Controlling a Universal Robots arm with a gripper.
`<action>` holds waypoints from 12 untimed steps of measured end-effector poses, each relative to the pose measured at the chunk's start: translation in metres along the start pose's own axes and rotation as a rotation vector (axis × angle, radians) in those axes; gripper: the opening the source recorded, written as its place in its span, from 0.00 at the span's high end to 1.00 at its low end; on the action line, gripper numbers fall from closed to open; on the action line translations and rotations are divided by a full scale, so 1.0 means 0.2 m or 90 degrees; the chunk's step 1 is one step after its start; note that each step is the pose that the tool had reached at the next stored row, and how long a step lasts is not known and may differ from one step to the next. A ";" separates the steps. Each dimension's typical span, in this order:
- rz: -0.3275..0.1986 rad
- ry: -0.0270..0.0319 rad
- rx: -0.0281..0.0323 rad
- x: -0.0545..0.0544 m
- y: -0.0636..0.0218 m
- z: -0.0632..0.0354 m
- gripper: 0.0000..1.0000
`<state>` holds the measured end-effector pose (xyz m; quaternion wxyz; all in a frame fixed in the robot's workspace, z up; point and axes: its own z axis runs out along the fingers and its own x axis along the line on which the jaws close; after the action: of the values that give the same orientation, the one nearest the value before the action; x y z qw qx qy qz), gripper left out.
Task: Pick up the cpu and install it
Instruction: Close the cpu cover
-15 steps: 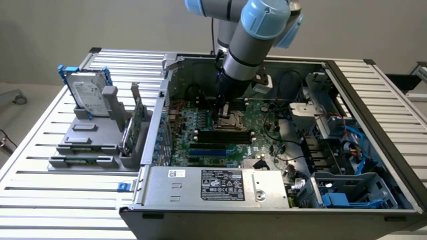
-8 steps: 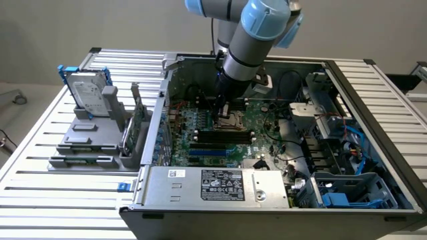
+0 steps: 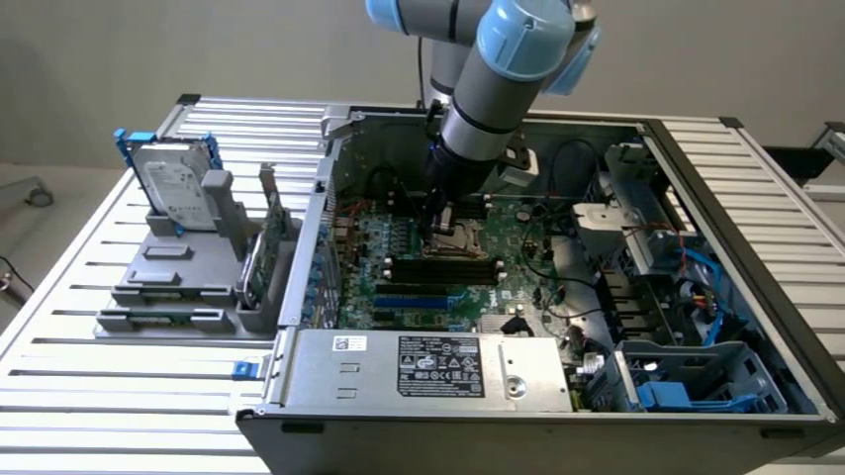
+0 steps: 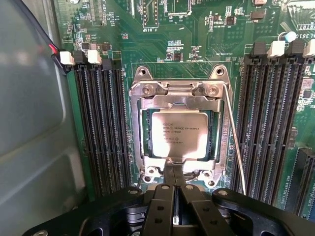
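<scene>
CPU [image 4: 179, 133] seated flat inside the metal-rimmed socket [image 4: 177, 96]. The hand [image 4: 173, 171], its fingers pressed together and pinching nothing, hovers at the socket's rim beside the CPU. Memory slots [image 4: 98, 128] flank the socket on the motherboard [image 4: 197, 44].

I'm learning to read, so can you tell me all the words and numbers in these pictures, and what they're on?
"XEON", it seems, on the cpu; its other lines are too blurred.
"F DISP", perhaps, in white on the motherboard; other lettering too small.
White label on the silver box: too small to read.
Hard drive label: too small to read.
</scene>
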<state>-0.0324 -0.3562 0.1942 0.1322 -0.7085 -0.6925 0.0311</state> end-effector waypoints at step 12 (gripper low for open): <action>0.000 0.0045 0.0000 0.01 -0.019 -0.042 0.89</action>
<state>-0.0342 -0.3562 0.2034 0.1347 -0.7086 -0.6921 0.0286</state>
